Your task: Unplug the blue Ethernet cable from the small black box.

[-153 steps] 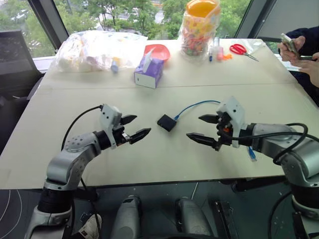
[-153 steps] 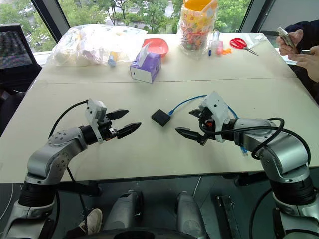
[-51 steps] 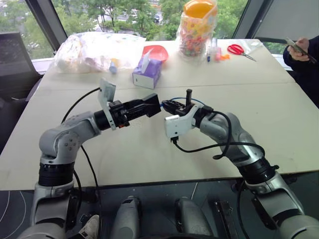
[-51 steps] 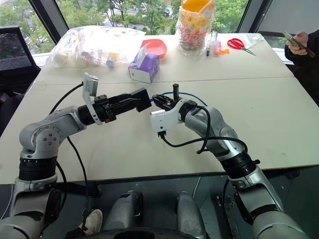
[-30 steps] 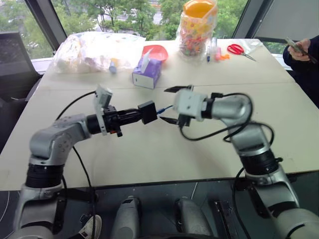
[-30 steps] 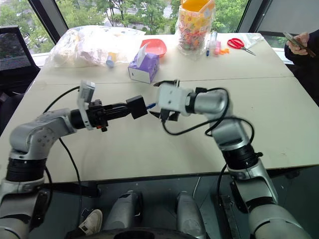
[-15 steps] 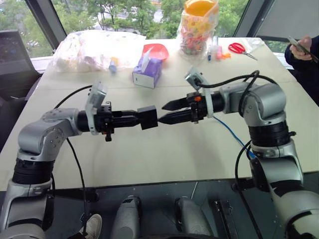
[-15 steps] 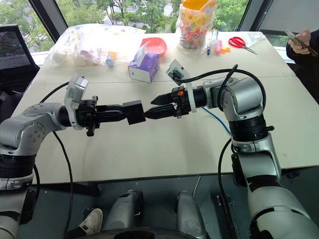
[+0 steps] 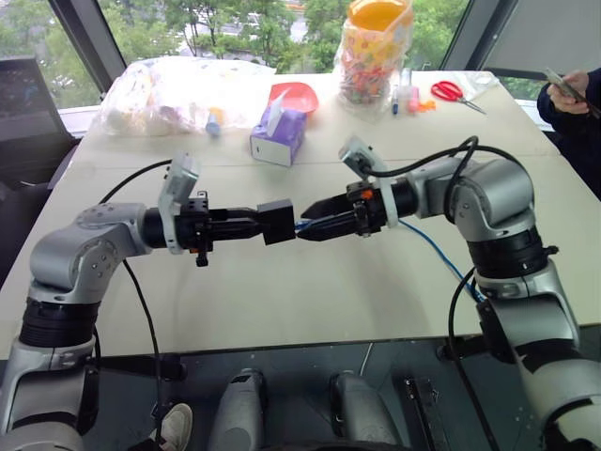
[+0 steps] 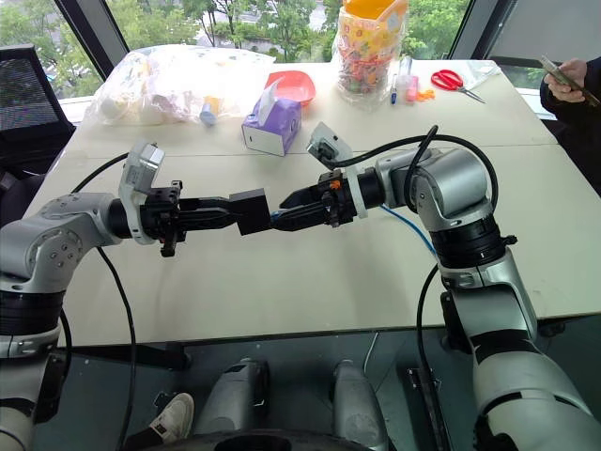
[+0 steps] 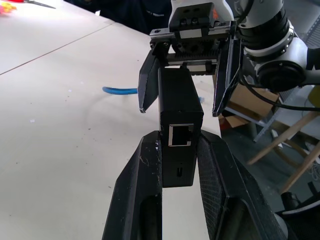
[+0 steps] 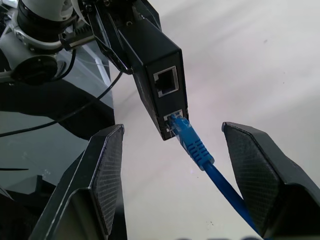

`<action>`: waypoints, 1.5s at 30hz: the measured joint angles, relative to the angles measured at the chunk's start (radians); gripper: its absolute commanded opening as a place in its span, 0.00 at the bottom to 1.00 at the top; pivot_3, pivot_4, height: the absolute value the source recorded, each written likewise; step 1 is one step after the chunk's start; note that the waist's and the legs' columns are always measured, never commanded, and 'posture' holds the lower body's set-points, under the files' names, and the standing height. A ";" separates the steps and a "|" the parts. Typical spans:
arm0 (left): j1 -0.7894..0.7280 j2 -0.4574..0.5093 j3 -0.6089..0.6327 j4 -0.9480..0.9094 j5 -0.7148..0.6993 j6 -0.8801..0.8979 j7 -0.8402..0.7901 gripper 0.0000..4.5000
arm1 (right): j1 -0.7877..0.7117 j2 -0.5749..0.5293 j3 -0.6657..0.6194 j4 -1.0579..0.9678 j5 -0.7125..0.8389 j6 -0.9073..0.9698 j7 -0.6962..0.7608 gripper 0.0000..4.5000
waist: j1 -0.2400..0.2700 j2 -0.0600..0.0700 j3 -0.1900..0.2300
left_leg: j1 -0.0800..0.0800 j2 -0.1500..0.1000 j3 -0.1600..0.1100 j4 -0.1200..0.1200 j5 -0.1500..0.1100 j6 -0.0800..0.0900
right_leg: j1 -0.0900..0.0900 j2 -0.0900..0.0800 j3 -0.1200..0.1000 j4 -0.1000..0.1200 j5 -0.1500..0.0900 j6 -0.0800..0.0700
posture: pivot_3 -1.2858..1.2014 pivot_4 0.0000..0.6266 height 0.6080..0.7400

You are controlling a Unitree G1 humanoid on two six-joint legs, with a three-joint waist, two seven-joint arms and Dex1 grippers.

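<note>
My left gripper (image 9: 264, 224) is shut on the small black box (image 9: 278, 220), holding it level above the table (image 9: 310, 291). The blue Ethernet cable (image 12: 194, 144) has its plug seated in the lower port of the small black box (image 12: 154, 79); the port above it is empty. From the plug the cable (image 9: 429, 251) trails down across the table to the right. My right gripper (image 12: 172, 129) faces the box. Its fingers stand apart on either side of the plug, touching neither plug nor box. In the left wrist view the box (image 11: 179, 107) sits between my left gripper's fingers (image 11: 145, 170).
At the back of the table stand a purple tissue box (image 9: 279, 139), a red bowl (image 9: 297, 96), a clear plastic bag (image 9: 178, 92), a jar of sweets (image 9: 377, 52) and red scissors (image 9: 454, 93). A person's hands (image 9: 566, 91) hold a phone at the far right.
My right gripper has rolled, moved in toward the box and narrowed its fingers around the plug. The left gripper keeps the box still.
</note>
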State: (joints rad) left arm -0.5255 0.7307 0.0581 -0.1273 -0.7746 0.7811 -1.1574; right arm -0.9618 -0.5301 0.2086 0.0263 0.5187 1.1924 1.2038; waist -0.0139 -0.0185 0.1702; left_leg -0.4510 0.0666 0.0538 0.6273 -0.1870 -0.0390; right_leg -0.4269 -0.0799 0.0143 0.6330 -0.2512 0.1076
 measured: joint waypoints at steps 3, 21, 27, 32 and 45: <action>-0.001 0.000 0.000 0.001 0.000 0.000 -0.003 0.10 | 0.000 0.000 0.008 0.000 0.000 -0.008 -0.006 0.32 | 0.000 0.000 0.000 | 0.000 0.000 0.000 0.000 0.000 0.000 | 0.000 0.000 0.000 0.000 0.000 0.000 | 0.52 0.24 0.96; -0.001 0.001 0.000 0.012 0.003 -0.003 -0.024 0.10 | 0.000 -0.020 0.030 -0.002 0.017 -0.033 -0.010 0.02 | 0.000 0.000 0.000 | 0.000 0.000 0.000 0.000 0.000 0.000 | 0.000 0.000 0.000 0.000 0.000 0.000 | 0.52 0.24 0.96; -0.001 0.002 0.001 0.012 0.002 0.002 -0.019 0.10 | 0.000 -0.042 0.066 -0.003 0.002 -0.128 -0.001 0.02 | 0.000 0.000 0.000 | 0.000 0.000 0.000 0.000 0.000 0.000 | 0.000 0.000 0.000 0.000 0.000 0.000 | 0.52 0.24 0.96; -0.002 0.012 0.009 0.012 0.001 0.008 -0.012 0.10 | 0.016 -0.049 0.097 0.019 -0.033 -0.299 0.012 0.02 | 0.000 0.000 0.000 | 0.000 0.000 0.000 0.000 0.000 0.000 | 0.000 0.000 0.000 0.000 0.000 0.000 | 0.52 0.24 0.96; 0.012 0.053 0.055 0.007 -0.001 -0.005 -0.021 0.10 | -0.036 -0.053 0.058 0.499 -0.264 -0.576 -0.110 0.10 | -0.008 0.001 0.001 | -0.001 0.000 0.000 0.000 0.000 0.000 | -0.001 0.001 0.000 0.000 0.000 0.001 | 0.52 0.24 0.96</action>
State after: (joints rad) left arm -0.5138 0.7835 0.1128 -0.1207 -0.7753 0.7765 -1.1779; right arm -0.9979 -0.5831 0.2670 0.5254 0.2549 0.6161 1.0939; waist -0.0218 -0.0179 0.1712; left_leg -0.4517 0.0668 0.0543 0.6273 -0.1870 -0.0389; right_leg -0.4282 -0.0791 0.0147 0.6332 -0.2512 0.1082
